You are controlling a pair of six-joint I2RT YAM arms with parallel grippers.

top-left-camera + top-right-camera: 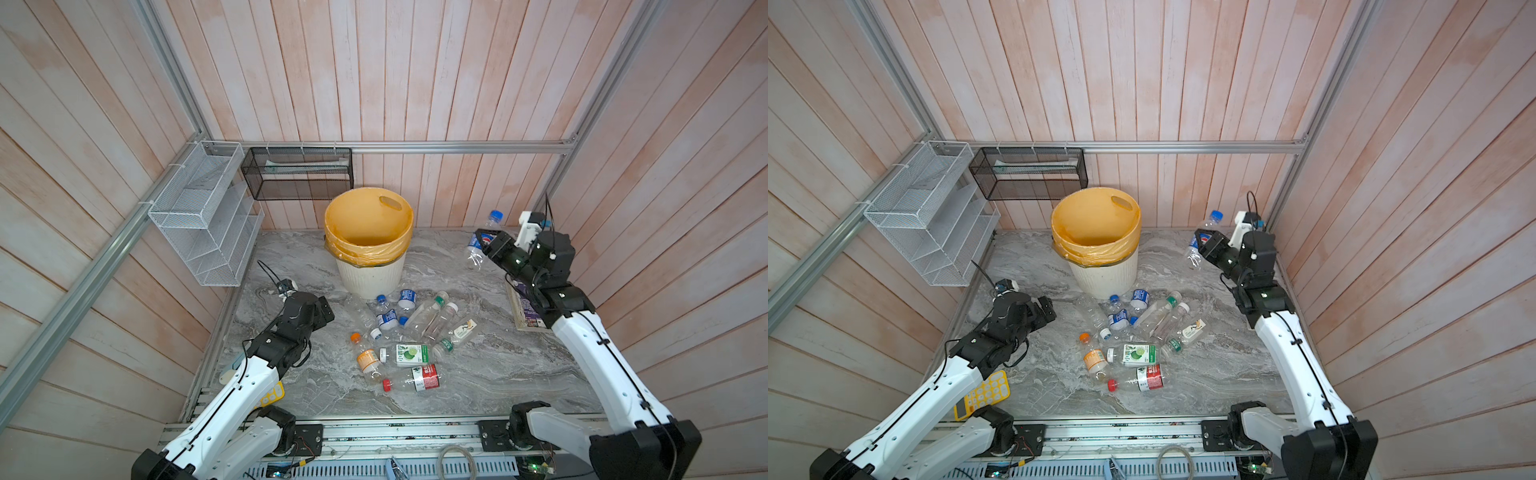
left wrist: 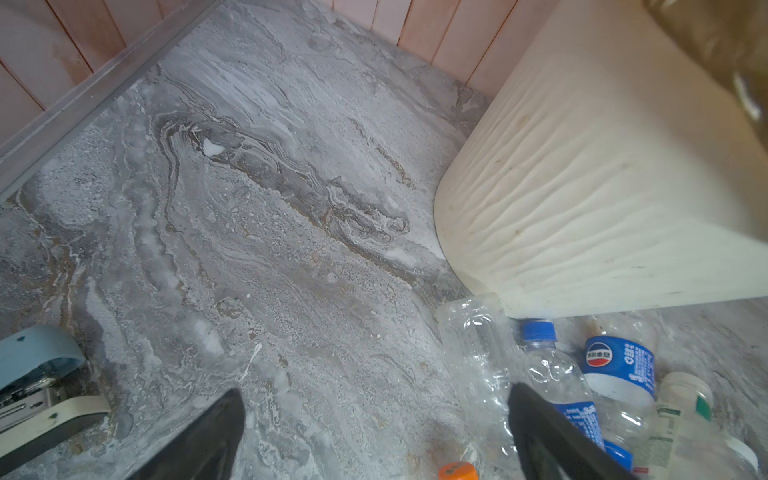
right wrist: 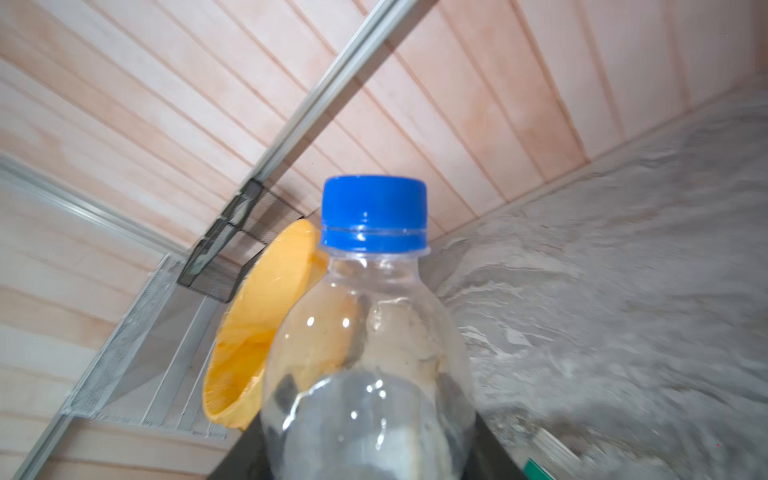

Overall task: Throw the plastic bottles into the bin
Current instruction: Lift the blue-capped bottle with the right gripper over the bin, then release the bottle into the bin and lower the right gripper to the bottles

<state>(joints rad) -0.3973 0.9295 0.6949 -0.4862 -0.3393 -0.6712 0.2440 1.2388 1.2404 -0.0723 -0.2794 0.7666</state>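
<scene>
I am clamping my right gripper (image 1: pixel 485 244) around the labelled middle of a clear, blue-capped bottle (image 1: pixel 475 259), its jaws pressing in on both sides of it. I am holding the bottle up off the worktop (image 1: pixel 478 365) near the back right corner, cap tilted upward, well to the right of the bin (image 1: pixel 370 278) and not over its opening. In the right wrist view the bottle (image 3: pixel 365 332) is filling the foreground, with the bin's yellow-orange liner (image 3: pixel 257 324) showing behind it. My left gripper (image 2: pixel 376 392) is hanging low over bare worktop with its jaws spread wide and gripping nothing, just left of the bin's ribbed wall (image 2: pixel 582 187). The other plastic bottles (image 1: pixel 395 332) are lying scattered on the worktop in front of the bin, the nearest ones just beside its base.
</scene>
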